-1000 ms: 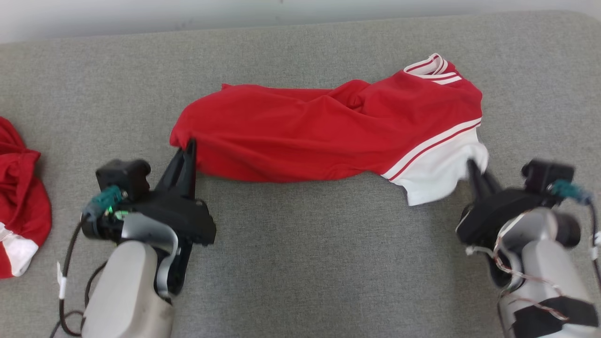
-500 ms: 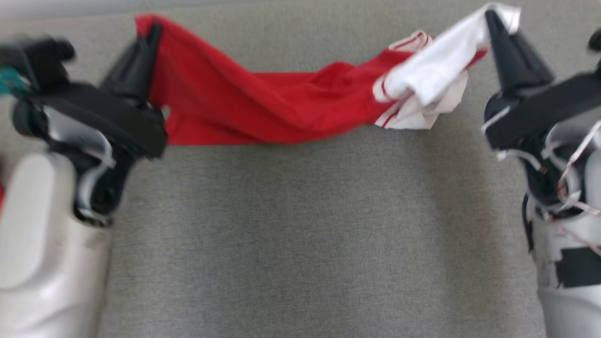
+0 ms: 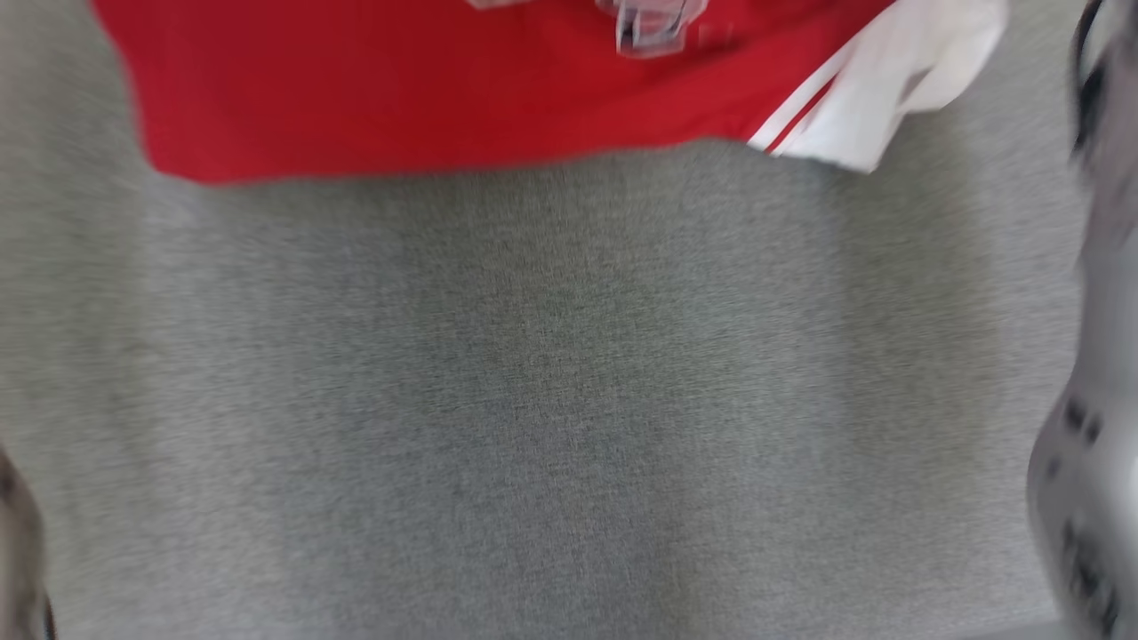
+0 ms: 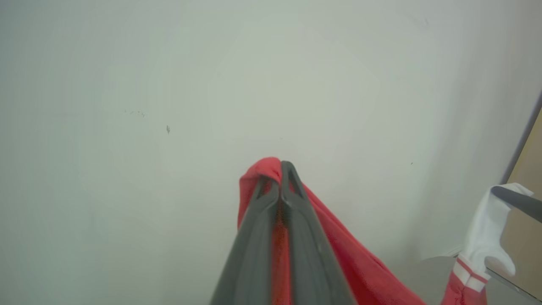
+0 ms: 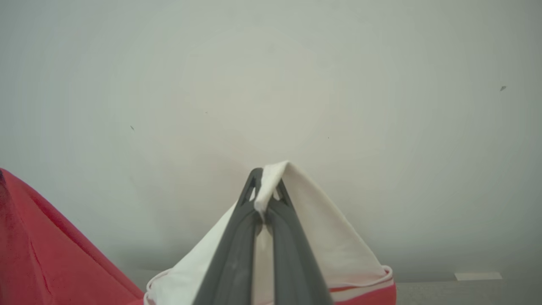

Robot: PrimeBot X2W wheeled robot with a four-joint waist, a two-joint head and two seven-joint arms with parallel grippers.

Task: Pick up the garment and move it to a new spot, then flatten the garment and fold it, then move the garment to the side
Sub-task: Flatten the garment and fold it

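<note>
The left jaws are pressed fully together on a fold of the red garment point(image 4: 338, 258). Their two dark fingers point(image 4: 298, 220) meet along their length, with red cloth showing in the slit between them and bunched over the tips at 12 o'clock in the left wrist view, then falling away toward 5 o'clock. The right jaws are likewise closed tight, pinching the garment's white end point(image 5: 326, 237), which peaks over the tips and drapes down both sides in the right wrist view; the red body rises at 8 o'clock there. Both pinched spots are held up in front of a pale wall point(image 4: 169, 84), with a strip of grey bench point(image 3: 569, 400) low at 5 o'clock in each wrist view. In the left wrist view the other arm's dark fingertip and the white end sit at 4 o'clock, well apart from the left jaws. The head view is blurred: the garment spans its top edge from 11 to 1 o'clock, white end at 1 o'clock — whether the hem touches the bench cannot be told. A pale right arm point(image 3: 1089, 462) blurs at 3 o'clock.
</note>
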